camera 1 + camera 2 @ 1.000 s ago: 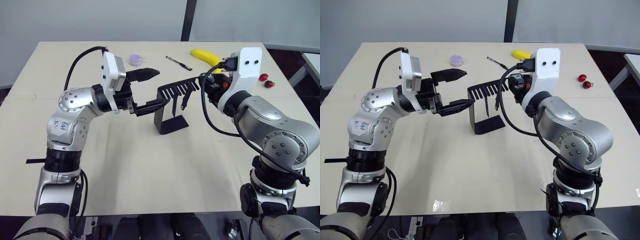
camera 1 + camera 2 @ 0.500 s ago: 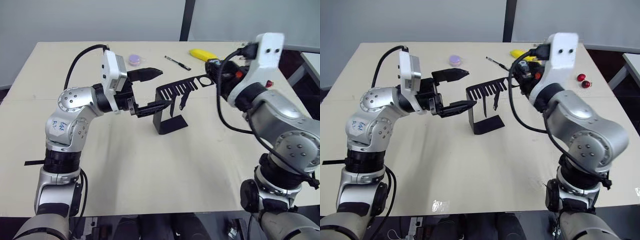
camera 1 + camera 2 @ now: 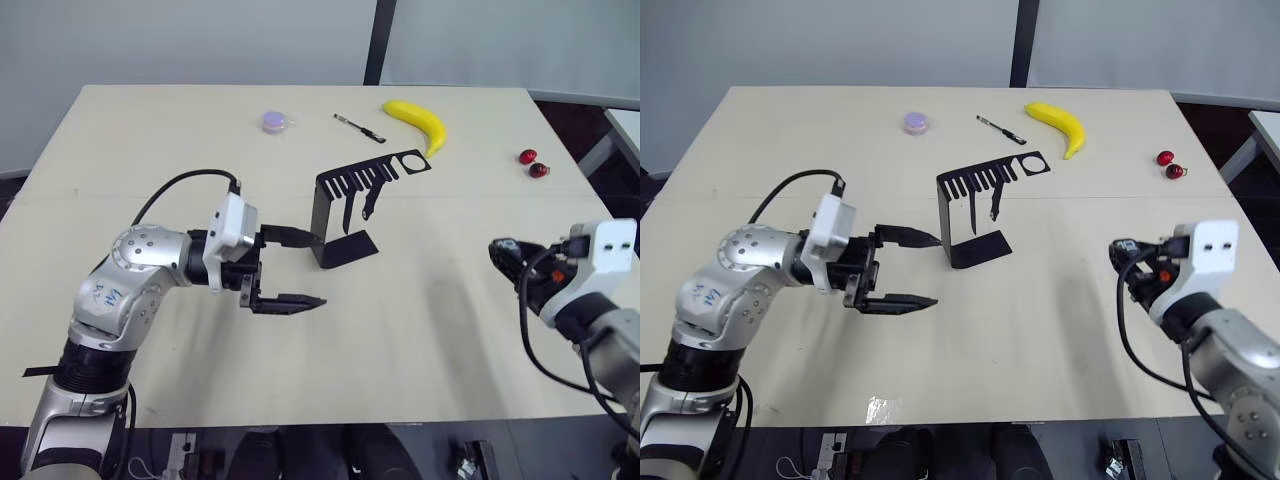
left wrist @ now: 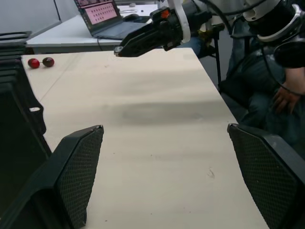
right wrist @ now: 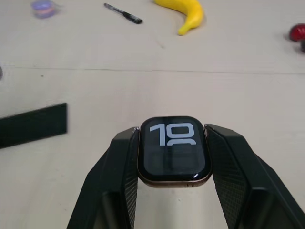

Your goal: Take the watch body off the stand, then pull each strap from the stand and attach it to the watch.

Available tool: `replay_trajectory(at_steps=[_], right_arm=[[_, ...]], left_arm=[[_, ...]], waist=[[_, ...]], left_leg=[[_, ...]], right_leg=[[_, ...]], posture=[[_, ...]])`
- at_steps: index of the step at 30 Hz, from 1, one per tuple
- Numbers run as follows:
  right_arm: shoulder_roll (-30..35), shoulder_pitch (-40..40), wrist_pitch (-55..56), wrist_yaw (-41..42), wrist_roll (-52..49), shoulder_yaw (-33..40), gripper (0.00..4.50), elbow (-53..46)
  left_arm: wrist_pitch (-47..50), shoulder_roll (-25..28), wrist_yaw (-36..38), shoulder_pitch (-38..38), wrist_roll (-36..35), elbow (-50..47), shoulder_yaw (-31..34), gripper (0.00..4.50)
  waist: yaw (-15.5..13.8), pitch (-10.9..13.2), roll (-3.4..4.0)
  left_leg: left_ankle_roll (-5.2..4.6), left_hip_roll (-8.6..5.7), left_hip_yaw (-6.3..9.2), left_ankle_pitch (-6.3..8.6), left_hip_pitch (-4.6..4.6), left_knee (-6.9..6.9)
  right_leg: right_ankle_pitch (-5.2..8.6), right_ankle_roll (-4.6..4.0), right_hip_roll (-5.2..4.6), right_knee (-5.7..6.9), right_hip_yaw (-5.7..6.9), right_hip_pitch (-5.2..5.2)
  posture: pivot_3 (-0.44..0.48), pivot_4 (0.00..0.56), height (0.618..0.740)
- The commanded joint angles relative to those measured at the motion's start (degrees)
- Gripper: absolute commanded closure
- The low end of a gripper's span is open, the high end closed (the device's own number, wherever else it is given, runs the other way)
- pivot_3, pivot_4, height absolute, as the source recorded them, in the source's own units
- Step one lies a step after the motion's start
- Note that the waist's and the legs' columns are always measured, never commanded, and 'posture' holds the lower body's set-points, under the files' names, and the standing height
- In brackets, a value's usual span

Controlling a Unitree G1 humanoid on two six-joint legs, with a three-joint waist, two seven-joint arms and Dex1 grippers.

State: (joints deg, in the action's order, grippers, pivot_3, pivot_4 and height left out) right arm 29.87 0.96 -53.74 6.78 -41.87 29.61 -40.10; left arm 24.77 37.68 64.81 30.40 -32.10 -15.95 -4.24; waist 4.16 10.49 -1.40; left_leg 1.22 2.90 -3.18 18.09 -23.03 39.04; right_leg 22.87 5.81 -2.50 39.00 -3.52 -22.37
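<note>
The black stand [image 3: 341,205] is upright mid-table, its slotted top arm with the round hole pointing right. Two thin dark straps [image 3: 368,204] hang from that arm. My right gripper [image 5: 172,134] is shut on the watch body [image 5: 174,151], whose black screen shows white digits. It hovers over the table's near right part [image 3: 504,252], well away from the stand. To the left of the stand's foot my left gripper [image 3: 314,269] is open and holds nothing. Both of its fingers [image 4: 80,168] stand far apart in the left wrist view.
A banana [image 3: 420,118], a black pen [image 3: 358,127] and a small purple disc [image 3: 277,121] lie at the table's back. Two red cherries [image 3: 532,163] sit at the right edge. Beyond the table are a laptop [image 4: 107,16] and a seated person [image 4: 281,71].
My right gripper has pulled away from the stand's top arm with the watch body, down to the near right. My left gripper has dropped lower, toward the stand's foot.
</note>
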Motion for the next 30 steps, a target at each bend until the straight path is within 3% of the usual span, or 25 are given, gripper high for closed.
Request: replay_trajectory(at_steps=[1, 7, 11, 30], right_arm=[[-1.98, 2.68, 11.63, 3.99, 7.49, -4.81, 2.86, 4.14], [-3.74, 3.01, 24.22, 7.92, 17.09, -12.87, 2.86, 15.03], [-5.56, 1.5, 26.44, 9.44, 16.92, -13.39, 2.86, 21.04], [-4.73, 2.65, 25.26, 12.7, 17.4, -13.17, 2.86, 22.8]], left_arm=[[-4.72, -1.14, 1.11, -0.7, 3.21, 0.61, -2.1, 0.0], [-5.59, -2.47, 1.5, -1.13, 4.07, 2.39, -3.18, 0.0], [-3.78, -3.96, -0.39, -1.02, 2.94, 3.21, -1.95, 0.0], [-2.66, -4.19, -0.9, -0.79, 3.16, 2.8, -0.71, 0.0]], waist=[[-0.07, 0.0, 0.0], [-0.38, 0.0, 0.01], [-1.03, 0.0, 0.01], [-1.14, -0.01, 0.01]], left_leg=[[0.0, -0.03, 0.0, 0.0, 0.0, 0.02], [0.0, -0.02, -0.04, 0.0, 0.02, 0.01], [0.0, -0.03, -0.04, 0.0, 0.02, 0.03], [-0.01, -0.04, 0.03, 0.01, 0.03, 0.06]], right_leg=[[0.0, 0.0, 0.01, 0.01, 0.0, 0.0], [-0.01, 0.02, 0.0, 0.1, -0.04, -0.08], [-0.01, 0.02, -0.05, 0.12, -0.02, -0.08], [-0.01, 0.02, -0.07, 0.46, 0.04, -0.06]], posture=[[0.0, 0.15, 0.74], [0.0, 0.15, 0.74], [0.0, 0.15, 0.74], [0.0, 0.15, 0.74]])
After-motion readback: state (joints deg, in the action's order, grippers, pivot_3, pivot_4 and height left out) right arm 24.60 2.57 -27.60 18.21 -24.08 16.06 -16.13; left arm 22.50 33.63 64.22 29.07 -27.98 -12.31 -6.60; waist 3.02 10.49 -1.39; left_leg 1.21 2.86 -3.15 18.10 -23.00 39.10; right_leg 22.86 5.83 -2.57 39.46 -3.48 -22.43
